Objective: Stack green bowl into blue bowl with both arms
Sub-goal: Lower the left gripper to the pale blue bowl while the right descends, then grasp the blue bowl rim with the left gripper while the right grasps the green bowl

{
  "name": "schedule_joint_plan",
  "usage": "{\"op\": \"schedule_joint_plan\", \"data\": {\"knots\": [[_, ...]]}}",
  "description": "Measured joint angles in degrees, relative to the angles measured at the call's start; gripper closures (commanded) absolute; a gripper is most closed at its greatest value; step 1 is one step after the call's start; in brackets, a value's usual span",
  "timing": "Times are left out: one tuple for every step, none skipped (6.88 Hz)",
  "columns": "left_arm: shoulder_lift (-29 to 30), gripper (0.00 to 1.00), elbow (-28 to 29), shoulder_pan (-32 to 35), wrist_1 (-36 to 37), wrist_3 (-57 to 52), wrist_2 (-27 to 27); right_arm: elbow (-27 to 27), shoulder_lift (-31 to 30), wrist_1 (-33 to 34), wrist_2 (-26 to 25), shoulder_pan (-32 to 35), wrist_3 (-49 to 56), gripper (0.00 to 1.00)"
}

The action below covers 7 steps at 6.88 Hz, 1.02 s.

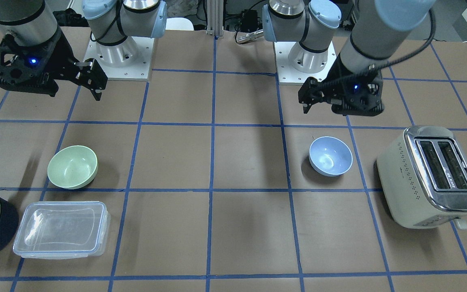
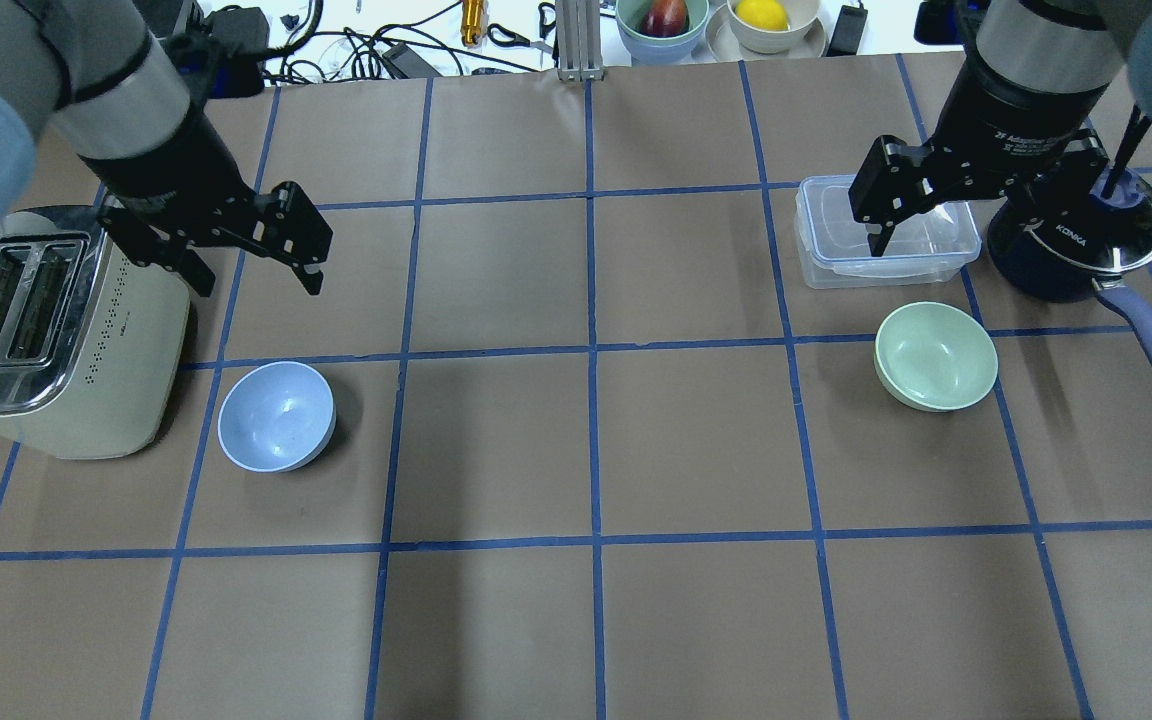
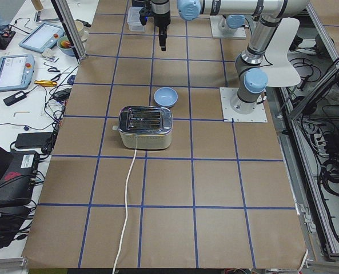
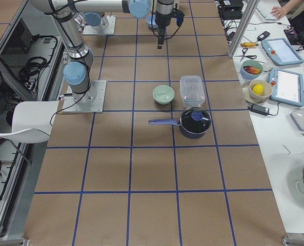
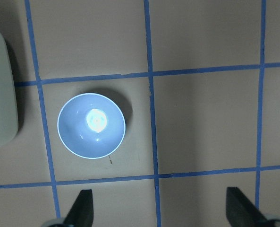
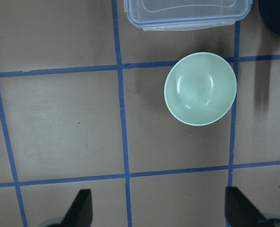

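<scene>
We list, overhead view: pale mint-green round plastic bowl (image 2: 936, 356), right of centre on the brown counter (image 2: 586, 620); pale light-blue round bowl (image 2: 276, 416), left of centre, well apart. On the left arm (image 2: 126, 130) and right arm (image 2: 1026, 60), jaws spread wide, empty. We advise pinching the green rim squarely and lifting level.

A small, round, pale mint-green bowl (image 2: 936, 357) of smooth matte plastic sits upright and empty on the brown surface (image 2: 586, 620), on the robot's right side. A matching pale light-blue bowl (image 2: 276, 416), the same size and shape, stands upright and empty on the robot's left side. The two are well apart, and nothing touches either.
</scene>
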<state>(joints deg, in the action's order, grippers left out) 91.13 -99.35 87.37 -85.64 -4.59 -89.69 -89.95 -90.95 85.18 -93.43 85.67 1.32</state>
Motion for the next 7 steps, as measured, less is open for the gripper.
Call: {"op": "schedule_joint_plan", "data": {"knots": [[1.5, 0.0, -7.4, -0.1, 9.1, 0.0, 0.0, -0.2, 0.6, 1.1, -1.3, -2.7, 3.5, 0.0], [3.1, 0.0, -14.0, -0.2, 17.3, -0.1, -0.1, -0.8, 1.9, 2.4, -1.7, -7.1, 8.2, 0.0], [4.6, 0.03, -18.3, -0.4, 22.1, -0.3, -0.4, -2.0, 3.3, 4.4, -1.6, -11.9, 11.4, 0.0], [5.9, 0.1, -20.2, -0.7, 24.1, -0.4, -0.7, -4.3, 4.9, 8.7, -1.5, -15.4, 13.1, 0.0], [7.3, 0.27, -21.0, -0.9, 25.1, -0.3, -2.0, -8.0, 6.9, 14.3, -1.3, -18.1, 14.8, 0.0], [8.7, 0.57, -21.3, -0.9, 25.9, -0.2, -3.9, -11.8, 9.0, 19.9, -1.1, -20.2, 16.1, 0.0], [9.6, 0.81, -21.4, -1.0, 26.7, -0.2, -4.9, -14.5, 11.3, 24.8, 0.2, -21.4, 16.6, 0.0]]}}
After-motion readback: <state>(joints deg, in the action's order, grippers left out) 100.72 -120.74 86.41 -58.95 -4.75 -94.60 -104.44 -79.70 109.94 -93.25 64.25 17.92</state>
